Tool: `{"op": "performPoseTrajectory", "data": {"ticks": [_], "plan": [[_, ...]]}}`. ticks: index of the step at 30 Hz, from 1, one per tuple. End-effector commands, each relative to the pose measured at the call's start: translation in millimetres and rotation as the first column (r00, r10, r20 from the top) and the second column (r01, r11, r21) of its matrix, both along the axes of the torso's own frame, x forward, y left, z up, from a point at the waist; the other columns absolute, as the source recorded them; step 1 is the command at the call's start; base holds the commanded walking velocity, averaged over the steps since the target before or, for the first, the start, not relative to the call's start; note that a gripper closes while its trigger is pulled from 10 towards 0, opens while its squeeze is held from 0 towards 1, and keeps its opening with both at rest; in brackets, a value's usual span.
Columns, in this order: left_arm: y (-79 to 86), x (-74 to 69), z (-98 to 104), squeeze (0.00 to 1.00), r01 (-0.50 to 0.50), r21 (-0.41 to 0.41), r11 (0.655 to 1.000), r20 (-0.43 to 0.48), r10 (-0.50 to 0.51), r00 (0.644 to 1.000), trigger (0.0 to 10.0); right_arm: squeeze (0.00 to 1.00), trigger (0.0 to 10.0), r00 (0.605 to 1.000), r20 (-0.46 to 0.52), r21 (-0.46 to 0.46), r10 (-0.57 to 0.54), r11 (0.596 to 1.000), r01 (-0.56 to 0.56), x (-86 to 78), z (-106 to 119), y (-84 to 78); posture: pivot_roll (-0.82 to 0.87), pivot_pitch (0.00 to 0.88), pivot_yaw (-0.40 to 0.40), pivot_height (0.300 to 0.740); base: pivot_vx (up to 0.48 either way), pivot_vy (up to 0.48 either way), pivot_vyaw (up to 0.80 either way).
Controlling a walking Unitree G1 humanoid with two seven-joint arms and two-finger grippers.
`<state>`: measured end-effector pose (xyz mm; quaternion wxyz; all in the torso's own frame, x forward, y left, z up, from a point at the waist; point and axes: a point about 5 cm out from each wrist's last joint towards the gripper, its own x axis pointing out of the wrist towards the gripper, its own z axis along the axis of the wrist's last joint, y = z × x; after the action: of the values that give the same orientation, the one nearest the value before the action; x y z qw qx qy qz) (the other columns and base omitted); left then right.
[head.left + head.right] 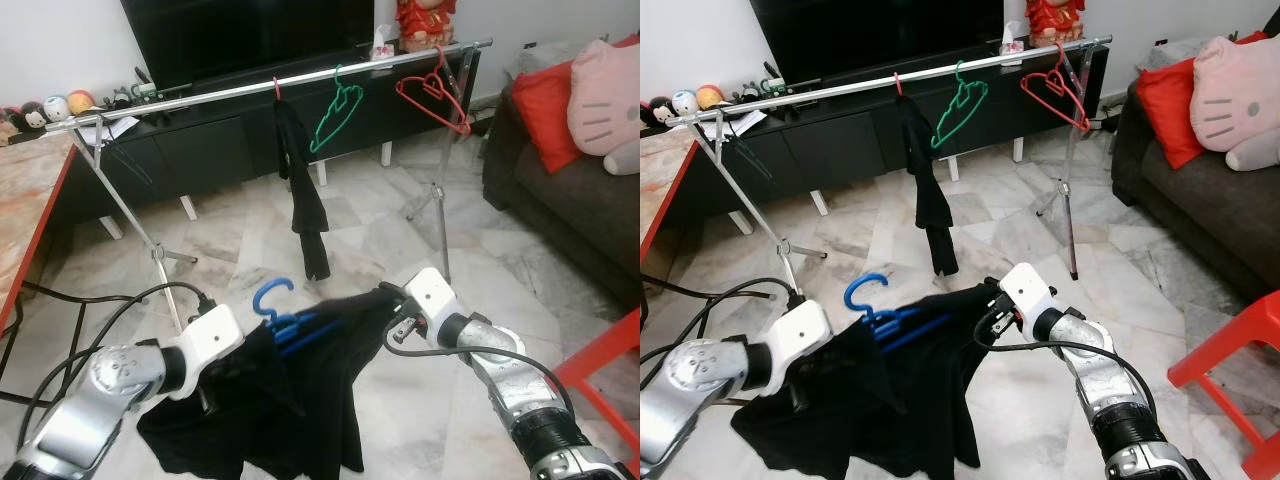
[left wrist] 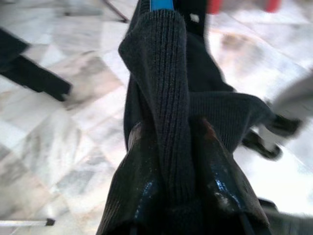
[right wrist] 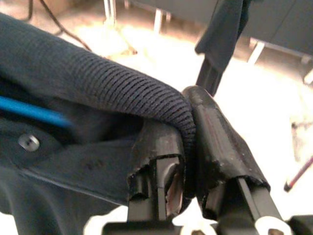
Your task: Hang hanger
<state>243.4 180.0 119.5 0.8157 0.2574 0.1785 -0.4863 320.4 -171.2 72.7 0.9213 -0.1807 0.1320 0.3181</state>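
Blue hanger: we hold it low over the marble floor, well short of the rail; its hook curls upward between our two arms, and its shoulders are buried in the black garment.
Black garment: we see it draped over the blue hanger, stretched between both grippers, its lower part sagging toward the floor.
Left gripper: our jaws are pinched on a ribbed fold of the black garment, the cloth squeezed between the two fingers.
Right gripper: our jaws are narrow, clamped on a ribbed edge of the same garment; a strip of blue hanger shows just beside the cloth.
Clothes rail: a silver bar on thin legs, ahead of us and above the hanger.
On the rail: a dark garment hanging from a red hook, a green hanger beside it, a red hanger near the far end.
Surroundings: a dark sofa with a red cushion on our right.
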Motion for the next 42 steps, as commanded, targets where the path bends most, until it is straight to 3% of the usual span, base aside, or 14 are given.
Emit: {"op": "performPoseTrajectory", "data": {"ticks": [1,10,16,20,23,24,26,28,31,37,42], "plan": [[10.3,-1.8,8.0,0.0,0.02,0.021,1.0,0.009,-0.02,1.0,10.0,0.0,0.0,1.0,-0.014,-0.029,-0.012,1.0,0.011,1.7,-0.4,-5.1,-0.14,0.0,0.074,0.74,0.0,0.0,0.0],[20.3,-8.2,10.1,0.0,0.109,0.103,0.989,-0.038,-0.106,0.994,10.0,0.0,0.0,0.999,-0.047,-0.072,0.0,0.997,-0.004,0.0,-7.7,-6.9,-0.14,0.0,0.067,0.74,0.0,0.0,0.0],[19.1,-3.5,12.7,0.0,0.094,0.08,0.992,-0.005,-0.094,0.996,10.0,0.0,0.0,0.998,-0.061,-0.089,0.016,0.996,-0.022,-1.9,-11.1,-6.4,-0.14,0.0,0.063,0.74,0.0,0.0,0.0],[29.9,-9.8,15.6,0.0,0.156,0.178,0.972,-0.043,-0.151,0.988,10.0,0.0,0.0,0.995,-0.096,-0.168,0.018,0.985,-0.034,-5.7,-19.9,-12.9,-0.14,0.0,0.049,0.74,0.0,0.0,0.0],[43.9,-8.2,15.8,0.0,0.139,0.282,0.949,-0.058,-0.127,0.99,10.0,0.0,0.0,0.994,-0.108,-0.185,0.009,0.982,-0.029,-6.7,-22.7,-15.6,-0.14,0.0,0.043,0.74,0.0,0.0,0.0],[43.9,-8.2,15.8,0.0,0.139,0.282,0.949,-0.058,-0.127,0.99,10.0,0.0,0.0,0.994,-0.108,-0.185,0.009,0.982,-0.029,-6.7,-22.7,-15.6,-0.14,0.0,0.043,0.74,0.0,0.0,0.0],[59.2,-8.0,8.1,0.0,0.123,0.428,0.895,-0.079,-0.099,0.992,10.0,0.0,0.0,0.994,-0.111,-0.194,0.011,0.981,-0.032,-7.0,-23.8,-15.9,-0.13,0.0,0.041,0.74,0.0,0.0,0.0],[66.4,-7.4,2.4,0.0,0.118,0.498,0.859,-0.078,-0.091,0.993,10.0,0.0,0.0,0.994,-0.112,-0.195,0.013,0.98,-0.035,-6.8,-24.2,-15.5,-0.13,0.0,0.04,0.74,0.0,0.0,0.0],[65.7,-6.2,-1.8,0.0,0.101,0.489,0.867,-0.061,-0.081,0.995,10.0,0.0,0.0,0.994,-0.111,-0.196,0.017,0.98,-0.039,-6.3,-24.0,-14.2,-0.13,0.0,0.04,0.74,0.0,0.0,0.0],[61.0,-5.0,2.6,0.0,0.052,0.343,0.938,-0.02,-0.048,0.999,10.0,0.0,0.0,0.993,-0.113,-0.217,0.028,0.975,-0.052,-5.8,-25.2,-13.7,-0.13,0.0,0.037,0.74,0.0,0.0,0.0],[71.2,-9.2,4.3,0.0,0.066,0.398,0.915,-0.049,-0.05,0.998,10.0,0.0,0.0,0.992,-0.12,-0.237,0.03,0.97,-0.058,-7.5,-28.0,-15.5,-0.13,0.0,0.038,0.74,0.0,0.0,0.0]]}}
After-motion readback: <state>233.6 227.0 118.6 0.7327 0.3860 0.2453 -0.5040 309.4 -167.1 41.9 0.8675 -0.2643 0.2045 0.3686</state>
